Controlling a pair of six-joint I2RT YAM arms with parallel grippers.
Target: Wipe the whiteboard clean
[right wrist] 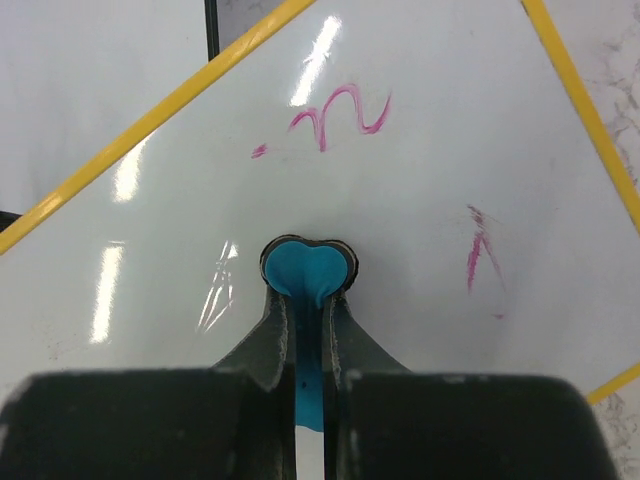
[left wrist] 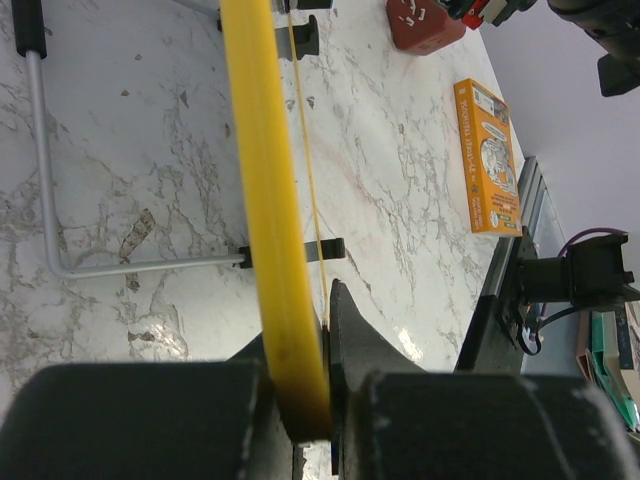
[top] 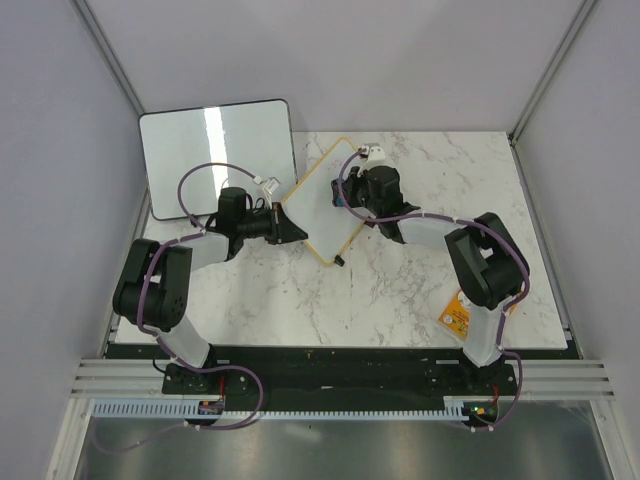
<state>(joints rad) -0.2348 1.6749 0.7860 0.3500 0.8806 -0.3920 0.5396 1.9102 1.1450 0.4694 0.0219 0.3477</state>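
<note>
The whiteboard [top: 322, 208], yellow-framed, stands tilted on the marble table between the two arms. My left gripper [top: 293, 228] is shut on its left edge; in the left wrist view the yellow frame [left wrist: 262, 200] runs up from between the fingers of that gripper [left wrist: 308, 398]. My right gripper [top: 347, 190] is shut on a small blue eraser [right wrist: 308, 272], which presses on the board's white face [right wrist: 430, 170]. Pink strokes remain above the eraser [right wrist: 340, 115] and to its right [right wrist: 482, 255].
A larger blank glossy board [top: 215, 155] lies at the back left. An orange box [top: 456, 315] [left wrist: 487, 155] sits near the right arm's base. A red object [left wrist: 425, 22] and the board's grey wire stand [left wrist: 40, 150] show behind the frame.
</note>
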